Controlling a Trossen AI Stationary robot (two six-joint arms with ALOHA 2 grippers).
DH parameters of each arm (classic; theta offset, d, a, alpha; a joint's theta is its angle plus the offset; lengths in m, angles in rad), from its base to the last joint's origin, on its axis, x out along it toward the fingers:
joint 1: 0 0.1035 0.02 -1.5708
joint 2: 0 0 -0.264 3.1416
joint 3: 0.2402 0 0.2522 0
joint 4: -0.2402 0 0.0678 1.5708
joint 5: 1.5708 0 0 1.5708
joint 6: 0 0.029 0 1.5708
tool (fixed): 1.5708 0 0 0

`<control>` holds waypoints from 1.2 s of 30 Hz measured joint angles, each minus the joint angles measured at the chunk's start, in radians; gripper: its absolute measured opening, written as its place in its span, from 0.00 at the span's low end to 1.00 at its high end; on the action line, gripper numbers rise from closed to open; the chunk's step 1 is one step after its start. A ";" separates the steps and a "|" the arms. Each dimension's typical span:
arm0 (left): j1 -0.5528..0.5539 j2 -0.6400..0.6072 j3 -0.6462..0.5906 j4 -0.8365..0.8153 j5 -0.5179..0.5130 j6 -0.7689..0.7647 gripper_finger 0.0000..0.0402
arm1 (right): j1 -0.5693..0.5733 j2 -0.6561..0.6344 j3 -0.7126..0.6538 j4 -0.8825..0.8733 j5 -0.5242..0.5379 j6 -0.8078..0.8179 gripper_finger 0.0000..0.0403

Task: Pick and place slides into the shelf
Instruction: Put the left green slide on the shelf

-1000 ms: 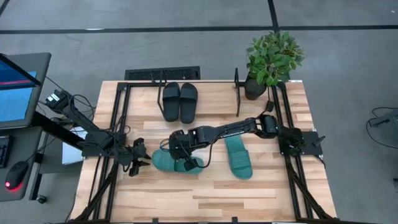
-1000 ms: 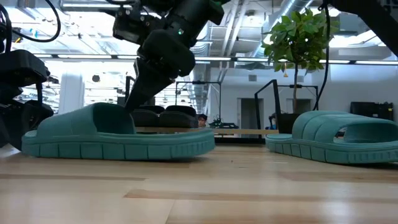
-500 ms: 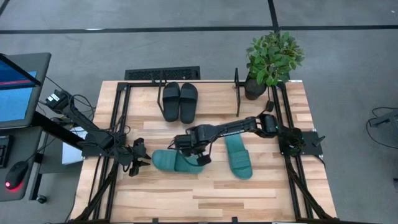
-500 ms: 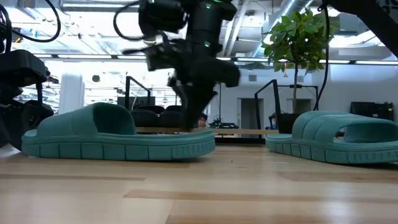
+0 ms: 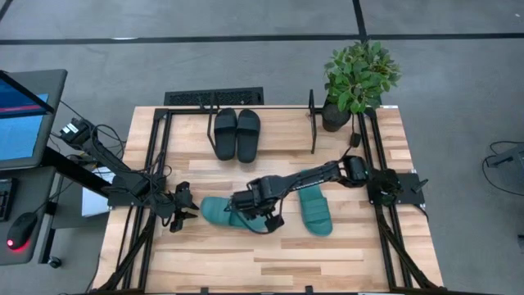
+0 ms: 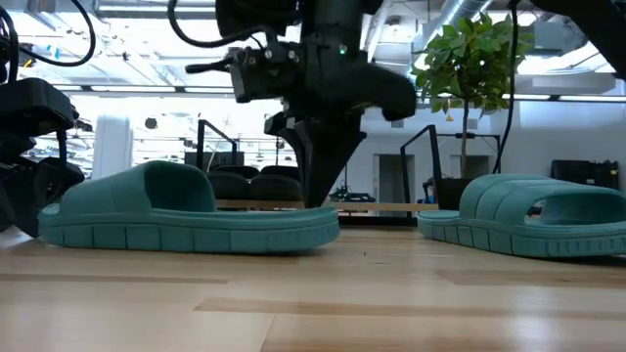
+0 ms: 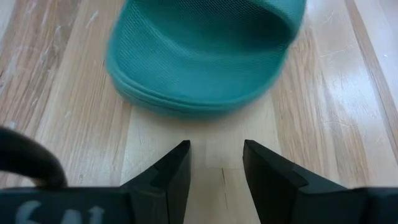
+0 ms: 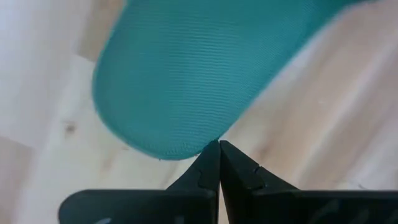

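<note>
Two black slides (image 5: 237, 133) lie side by side between the shelf's upright end frames (image 5: 313, 123) at the table's far side. One teal slide (image 5: 223, 211) lies flat on its sole at mid table, strap end toward the left. A second teal slide (image 5: 313, 206) lies to its right. My right gripper (image 5: 270, 220) is shut and points straight down at the first teal slide's heel end (image 8: 186, 146). My left gripper (image 7: 216, 149) stands open just off that slide's strap end (image 7: 205, 62), with nothing between its fingers. My right gripper's shut fingertips (image 8: 211, 155) stand at the rim of the teal slide's heel end, coming from above and pointing down. Whether they touch the rim, I cannot tell. The slide lies flat on the table.
A potted plant (image 5: 356, 78) stands at the table's far right corner beside the shelf. Black arm-mount frames (image 5: 155, 164) run along both sides of the table. A dark grille (image 5: 214, 97) lies beyond the far edge. Bare wood lies toward the near edge.
My right gripper has swung from a slant over the teal slide's strap to pointing straight down. It has gone toward the table's right along the slide to its heel end, staying shut. The slide has kept its place.
</note>
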 joint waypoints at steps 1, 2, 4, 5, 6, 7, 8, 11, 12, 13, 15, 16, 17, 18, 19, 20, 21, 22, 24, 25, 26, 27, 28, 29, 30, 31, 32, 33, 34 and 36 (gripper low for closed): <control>0.000 0.000 0.000 0.000 0.000 0.000 0.34 | 0.007 0.000 0.000 0.000 -0.008 0.006 0.00; 0.000 0.000 0.000 0.000 0.000 0.000 0.34 | 0.014 0.000 0.000 0.000 -0.015 0.014 0.00; 0.000 0.000 0.000 0.000 0.000 0.000 0.34 | 0.027 0.000 0.000 0.000 -0.028 0.023 0.00; 0.000 0.000 0.000 0.000 0.000 0.000 0.34 | 0.035 0.000 0.000 0.001 -0.032 0.023 0.00; 0.000 0.000 0.000 0.000 0.000 0.000 0.34 | 0.044 0.000 0.000 0.002 -0.038 0.022 0.00; 0.000 0.000 0.000 0.000 0.000 0.000 0.34 | 0.052 0.000 0.000 0.006 -0.047 0.024 0.00; 0.000 0.000 0.000 0.000 0.000 0.000 0.34 | 0.060 0.000 0.000 0.012 -0.054 0.028 0.00; 0.000 0.000 0.000 0.000 0.000 0.000 0.34 | 0.079 0.000 0.000 0.036 -0.076 0.055 0.00; 0.000 0.000 0.000 0.000 0.000 0.000 0.34 | 0.084 0.000 0.000 0.047 -0.092 0.066 0.00; 0.000 0.000 0.000 0.000 0.000 0.000 0.34 | 0.088 0.000 0.000 0.061 -0.107 0.076 0.00; 0.000 0.000 0.000 0.000 0.000 0.000 0.34 | 0.096 0.000 0.000 0.090 -0.127 0.093 0.00; 0.000 0.000 0.000 0.000 0.000 0.000 0.34 | 0.099 0.000 0.000 0.107 -0.132 0.102 0.00; 0.000 0.000 0.000 0.000 0.000 0.000 0.34 | 0.102 0.000 0.000 0.122 -0.138 0.108 0.00; 0.000 0.000 0.000 0.000 0.000 0.000 0.34 | 0.106 0.000 0.000 0.137 -0.146 0.110 0.00; 0.000 0.000 0.000 0.000 0.000 0.000 0.34 | 0.108 0.000 0.000 0.149 -0.153 0.110 0.00; 0.000 0.000 0.000 0.000 0.000 0.000 0.34 | 0.112 0.000 0.000 0.157 -0.157 0.109 0.00; 0.000 0.000 0.000 0.000 0.000 0.000 0.34 | 0.115 0.000 0.000 0.162 -0.156 0.104 0.00; 0.000 0.000 0.000 0.000 0.000 0.000 0.34 | 0.115 0.000 0.000 0.167 -0.157 0.097 0.00; 0.000 0.000 0.000 0.000 0.000 0.000 0.34 | 0.115 0.000 0.000 0.181 -0.157 0.074 0.00; 0.000 0.000 0.000 0.000 0.000 0.000 0.34 | 0.115 0.000 -0.001 0.195 -0.156 0.064 0.00; 0.000 0.000 0.000 0.000 0.000 0.000 0.34 | 0.115 0.000 -0.001 0.209 -0.155 0.053 0.00; 0.000 0.000 0.000 0.000 0.000 0.000 0.34 | 0.115 0.000 -0.001 0.221 -0.155 0.045 0.00; 0.000 0.000 0.000 0.000 0.000 0.000 0.34 | 0.113 0.000 -0.001 0.227 -0.152 0.043 0.00; 0.000 0.000 0.000 0.000 0.000 0.000 0.34 | 0.111 0.000 -0.001 0.229 -0.144 0.044 0.00; 0.000 0.000 0.000 0.000 0.000 0.000 0.34 | 0.110 0.000 -0.001 0.226 -0.125 0.055 0.00; 0.000 0.000 0.000 0.000 0.000 0.000 0.34 | 0.107 0.000 -0.001 0.218 -0.097 0.068 0.00; 0.000 0.000 0.000 0.000 0.000 0.000 0.34 | 0.105 0.000 -0.001 0.201 -0.071 0.078 0.00; 0.000 0.000 0.000 0.000 0.000 0.000 0.34 | 0.104 0.000 -0.001 0.178 -0.046 0.086 0.00; 0.000 0.000 0.000 0.000 0.000 0.000 0.34 | 0.102 0.000 -0.001 0.152 -0.021 0.090 0.00; 0.000 0.000 0.000 0.000 0.000 0.000 0.34 | 0.097 0.000 -0.001 0.086 0.011 0.092 0.00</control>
